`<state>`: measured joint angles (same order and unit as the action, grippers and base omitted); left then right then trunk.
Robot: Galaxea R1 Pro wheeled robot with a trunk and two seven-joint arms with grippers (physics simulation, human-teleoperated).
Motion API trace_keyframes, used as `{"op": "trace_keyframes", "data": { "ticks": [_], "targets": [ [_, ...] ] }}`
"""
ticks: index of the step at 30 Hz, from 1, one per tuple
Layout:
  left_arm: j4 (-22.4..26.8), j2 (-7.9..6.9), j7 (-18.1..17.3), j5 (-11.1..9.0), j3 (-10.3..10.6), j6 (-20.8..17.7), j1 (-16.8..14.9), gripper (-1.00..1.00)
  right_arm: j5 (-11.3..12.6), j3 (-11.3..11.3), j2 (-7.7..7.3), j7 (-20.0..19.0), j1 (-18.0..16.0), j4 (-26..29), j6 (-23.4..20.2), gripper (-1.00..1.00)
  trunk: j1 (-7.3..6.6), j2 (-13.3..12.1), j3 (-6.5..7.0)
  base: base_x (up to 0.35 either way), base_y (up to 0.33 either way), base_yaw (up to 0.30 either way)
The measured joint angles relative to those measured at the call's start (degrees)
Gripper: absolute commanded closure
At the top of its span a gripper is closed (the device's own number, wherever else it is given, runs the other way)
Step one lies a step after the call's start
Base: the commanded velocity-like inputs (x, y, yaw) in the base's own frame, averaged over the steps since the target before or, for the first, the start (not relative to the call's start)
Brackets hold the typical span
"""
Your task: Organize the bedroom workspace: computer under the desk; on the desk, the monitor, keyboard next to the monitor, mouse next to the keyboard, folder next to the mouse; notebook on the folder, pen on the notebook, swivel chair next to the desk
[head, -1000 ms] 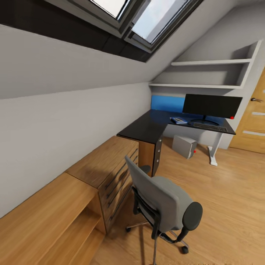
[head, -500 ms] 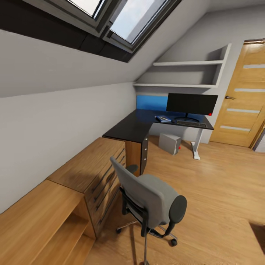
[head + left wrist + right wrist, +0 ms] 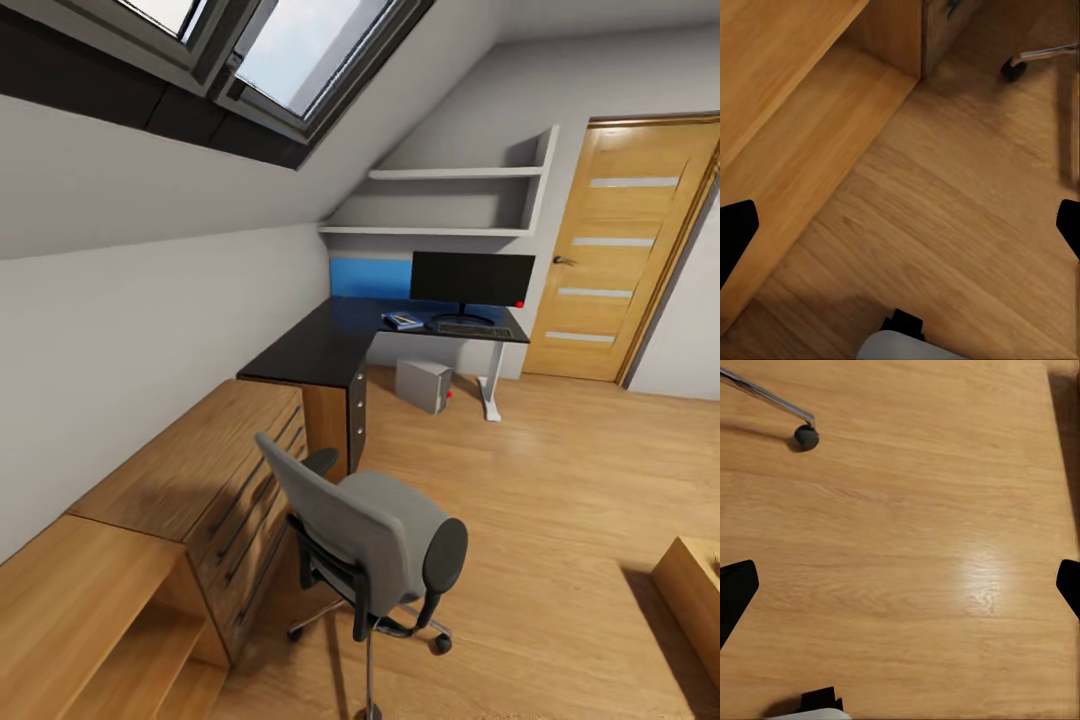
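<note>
With both sets of fingers spread wide and empty, push the castored swivel chair (image 3: 375,540) by its stiff backrest; it should roll easily.

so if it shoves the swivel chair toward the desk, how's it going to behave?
The swivel chair stands on castors on smooth wood floor, so it probably rolls easily and may coast. A push high on the backrest, off-centre, would likely spin the seat rather than move it straight. The wide star base suggests it is unlikely to tip.
</note>
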<state>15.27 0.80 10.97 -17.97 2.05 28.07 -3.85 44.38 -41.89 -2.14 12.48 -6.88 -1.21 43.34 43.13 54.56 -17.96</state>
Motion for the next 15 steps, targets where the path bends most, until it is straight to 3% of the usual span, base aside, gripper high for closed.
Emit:
{"op": "trace_keyframes", "data": {
  "ticks": [15],
  "targets": [
    [0.0, 0.09, 0.0, 0.0, 0.0, -0.2, 0.0, -1.00, 0.0, 0.0, 0.02, 0.0, 0.0, 0.0, -0.8, -1.00, 0.00, 0.0, 0.00, 0.000, 0.000, -0.266]
  ]
}}
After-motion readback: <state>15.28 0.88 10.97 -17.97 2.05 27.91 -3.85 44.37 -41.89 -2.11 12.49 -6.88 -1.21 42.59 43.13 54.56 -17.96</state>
